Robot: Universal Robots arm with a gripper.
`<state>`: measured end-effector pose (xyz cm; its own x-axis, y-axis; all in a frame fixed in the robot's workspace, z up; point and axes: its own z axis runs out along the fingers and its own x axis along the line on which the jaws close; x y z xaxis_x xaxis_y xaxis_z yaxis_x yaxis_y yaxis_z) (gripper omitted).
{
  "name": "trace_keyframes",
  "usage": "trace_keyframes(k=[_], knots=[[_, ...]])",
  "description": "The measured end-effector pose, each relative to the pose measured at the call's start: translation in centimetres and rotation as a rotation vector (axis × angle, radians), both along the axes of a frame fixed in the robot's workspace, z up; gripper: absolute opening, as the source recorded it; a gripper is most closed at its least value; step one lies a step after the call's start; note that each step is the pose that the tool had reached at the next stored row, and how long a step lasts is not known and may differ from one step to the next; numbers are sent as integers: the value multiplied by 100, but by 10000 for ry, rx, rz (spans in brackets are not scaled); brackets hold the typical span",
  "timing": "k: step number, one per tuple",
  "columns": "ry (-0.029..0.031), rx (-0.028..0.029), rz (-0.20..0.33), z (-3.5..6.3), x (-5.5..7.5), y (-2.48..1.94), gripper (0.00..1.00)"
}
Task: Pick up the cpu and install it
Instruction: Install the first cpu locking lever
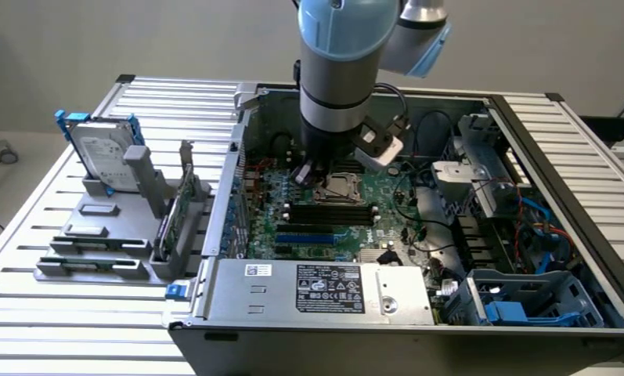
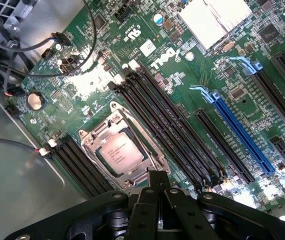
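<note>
Black linkage bars of the gripper (image 2: 155,192) fill the near edge of the wrist view, the two fingers (image 2: 156,181) drawn together into a single narrow tip with nothing between them. That tip hangs just beside the rim of the socket (image 2: 124,150), at the corner nearest the camera.

Within the metal frame of that socket lies the cpu (image 2: 121,152), flat, its silvery top with printed lettering facing up, its edges square with the frame. By the look of it, the pick and the placing are done: the chip sits in its seat and the pincer is empty. Whether the retaining frame is latched down over it I cannot tell, so the locking may remain.

Beyond the socket run the dark memory slots (image 2: 167,125), then the blue expansion slot (image 2: 242,132), and farther off a pale finned heatsink (image 2: 215,20) on the green motherboard (image 2: 192,75).

From the exterior view, the arm (image 1: 338,70) stands upright inside the open computer case (image 1: 562,329), its wrist just above the socket (image 1: 342,186). Well apart, toward the exterior view's left, a hard drive (image 1: 105,157) with blue rails stands upright in a grey holder (image 1: 92,235) on the slatted table (image 1: 40,313).
</note>
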<state>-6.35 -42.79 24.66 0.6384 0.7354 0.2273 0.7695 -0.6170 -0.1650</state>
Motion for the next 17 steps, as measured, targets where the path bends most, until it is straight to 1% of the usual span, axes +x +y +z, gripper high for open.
trace_keyframes(k=[1,3,4,7,9,11,17], knots=[[26,-12,-1,-4,-1,0,11],[30,-16,-2,-9,-1,-1,11],[46,-15,-1,-12,0,0,11],[136,-14,-1,-25,-3,0,11],[176,-15,0,-36,-7,0,11],[192,-17,-1,-50,-15,2,11],[193,-19,0,-92,-75,38,11]])
